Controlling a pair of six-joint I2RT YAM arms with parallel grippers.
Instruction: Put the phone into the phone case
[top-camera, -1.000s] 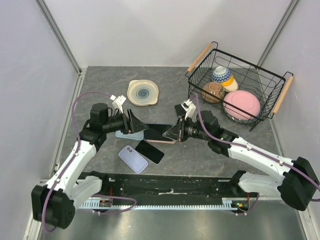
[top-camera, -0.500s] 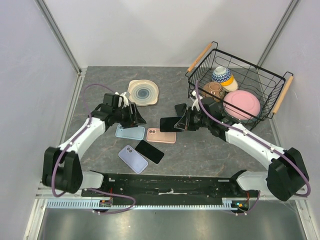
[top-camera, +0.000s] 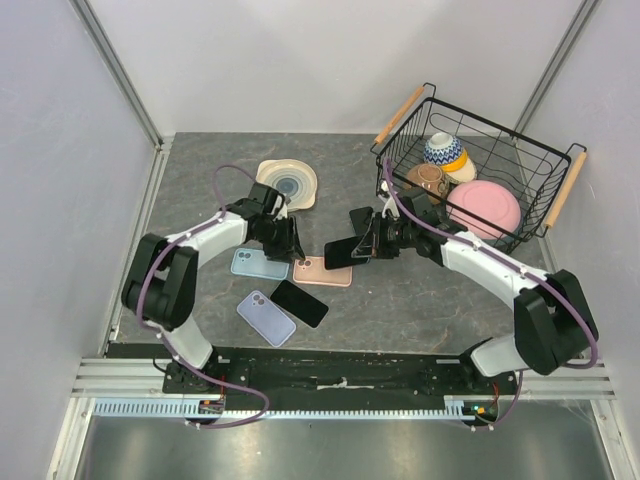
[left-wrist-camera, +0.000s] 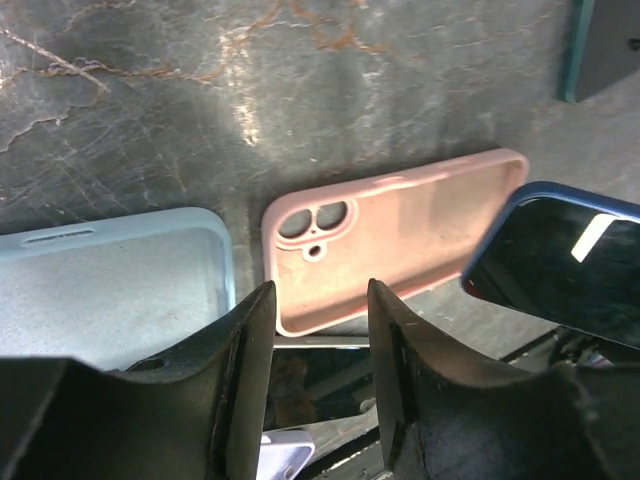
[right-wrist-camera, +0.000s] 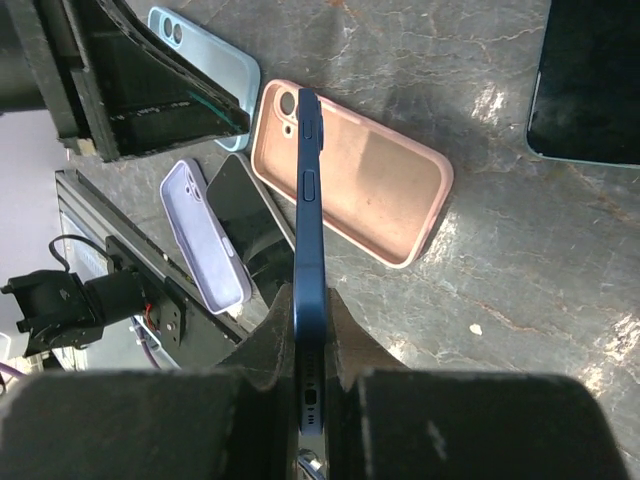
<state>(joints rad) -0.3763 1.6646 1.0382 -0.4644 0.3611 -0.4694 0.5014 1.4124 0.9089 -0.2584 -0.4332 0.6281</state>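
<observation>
The pink phone case (top-camera: 322, 271) (left-wrist-camera: 400, 240) (right-wrist-camera: 370, 180) lies open side up on the dark table. My right gripper (top-camera: 366, 245) (right-wrist-camera: 310, 295) is shut on the bottom end of a dark blue phone (top-camera: 340, 252) (right-wrist-camera: 308, 200) (left-wrist-camera: 560, 270). It holds the phone on edge and tilted, just above the case's right end. My left gripper (top-camera: 292, 247) (left-wrist-camera: 318, 300) hovers low over the case's camera-hole end. Its jaws are partly apart with nothing between them.
A light blue case (top-camera: 260, 264) (left-wrist-camera: 100, 290) lies left of the pink one. A lilac case (top-camera: 266, 318) (right-wrist-camera: 205, 235) and a black phone (top-camera: 300, 302) lie nearer the arms. Another dark phone (right-wrist-camera: 590, 80) lies behind. A plate (top-camera: 286, 185) and a wire basket (top-camera: 400, 113) of bowls stand at the back.
My left arm has come down over the pink case's left end, its jaws narrowing. My right gripper lowered the phone toward the pink case.
</observation>
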